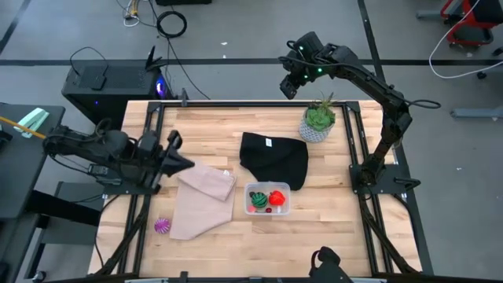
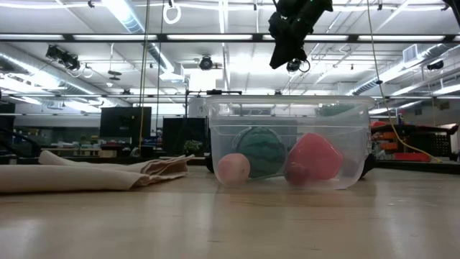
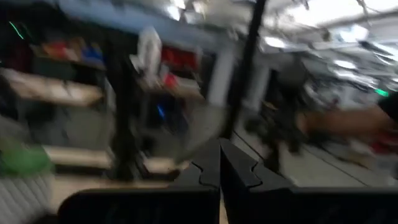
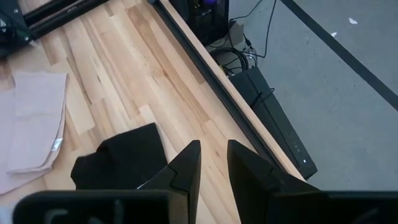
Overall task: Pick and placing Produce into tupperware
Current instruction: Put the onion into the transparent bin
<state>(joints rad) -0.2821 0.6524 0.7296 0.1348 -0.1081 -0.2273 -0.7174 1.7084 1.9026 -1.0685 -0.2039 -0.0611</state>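
High view, left to right: left gripper [image 1: 179, 159] pressed shut at the table's left edge; purple ball [image 1: 163, 226] on the wood beside a beige cloth [image 1: 203, 200]. Tupperware [image 1: 267, 199] holds striped ball [image 1: 258, 201] and red piece [image 1: 277, 197]. Right gripper [image 1: 289, 88], fingers slightly apart and empty, hangs above the far edge.

Open air above the tupperware [image 1: 267, 198]; black cloth [image 1: 275, 159] and beige cloth [image 1: 203, 201] flank it.

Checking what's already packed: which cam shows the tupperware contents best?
The high view: the tupperware is seen from above, green striped ball and red piece inside. The low view shows them through the clear wall, blurred. Neither wrist view shows it.
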